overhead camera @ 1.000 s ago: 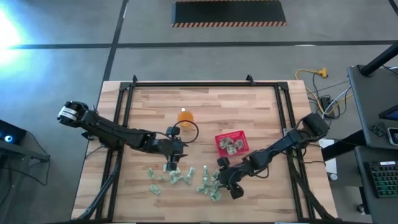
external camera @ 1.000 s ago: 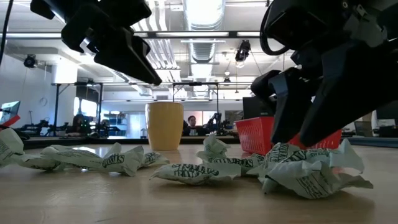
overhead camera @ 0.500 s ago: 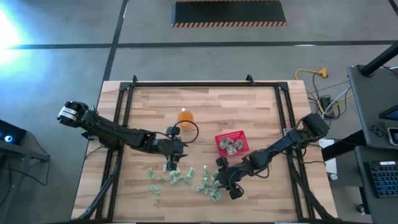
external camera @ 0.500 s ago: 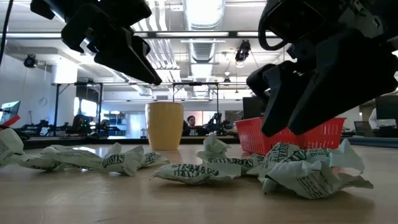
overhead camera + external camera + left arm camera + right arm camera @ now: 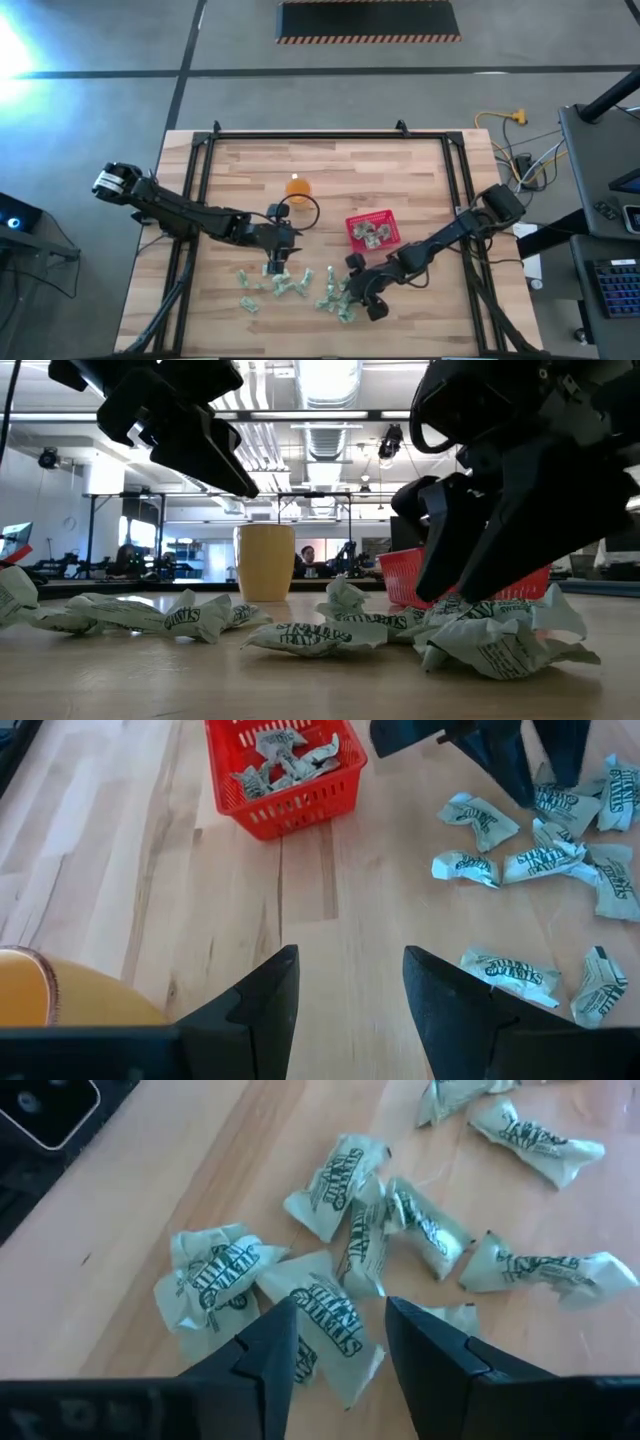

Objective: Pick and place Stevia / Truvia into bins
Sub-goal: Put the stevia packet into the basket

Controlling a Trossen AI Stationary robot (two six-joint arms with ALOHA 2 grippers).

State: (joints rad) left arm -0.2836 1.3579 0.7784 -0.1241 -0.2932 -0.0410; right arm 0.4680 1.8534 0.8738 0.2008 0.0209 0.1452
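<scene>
Stevia packets [image 5: 330,1305] — light, crumpled paper; pinch one across its middle. Right gripper [image 5: 340,1355] open above them; left gripper [image 5: 345,990] open, empty.

An orange cup [image 5: 298,187] stands upright on the wooden surface [image 5: 400,170], toward its middle. Beyond the right edge, a keyboard [image 5: 612,287] lies on a dark desk.

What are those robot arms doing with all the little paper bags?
They are sorting sweetener packets from the table into the red basket, which already holds a few. The right gripper is open and low over a clump of packets, about to grab one. The left gripper is open too, waiting above the table near the orange cup.
</scene>
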